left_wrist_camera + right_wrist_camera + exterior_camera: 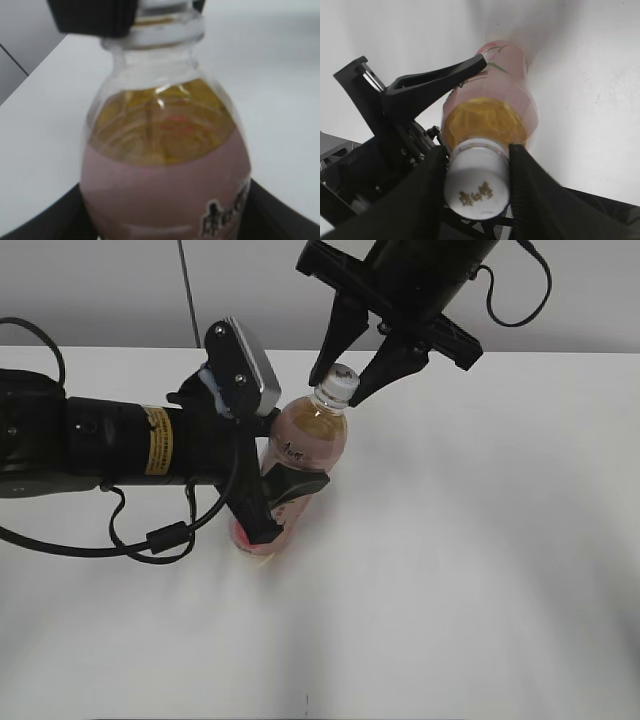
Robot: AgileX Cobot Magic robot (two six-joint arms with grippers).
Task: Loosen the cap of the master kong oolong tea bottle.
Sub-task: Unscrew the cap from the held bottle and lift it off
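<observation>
The right claw point(352, 382) stood directly over the cap point(339, 381), one finger on each side of it; in the right wrist view the two dark fingers flanked the cap point(477, 181) closely, seemingly pressing on its sides, so I judged it closed on the cap. Below that claw the master kong oolong tea bottle point(303, 455) ran its long axis down to the tabletop point(480, 570), leaning slightly. Lower still, the left claw point(275, 502) was clamped around the labelled body, one finger crossing the pink label point(472, 67). The right arm was therefore the one placed for the twist, the left for bracing. Nothing else stood near, and the only crowding was the left wrist housing just beside the bottle's shoulder.
</observation>
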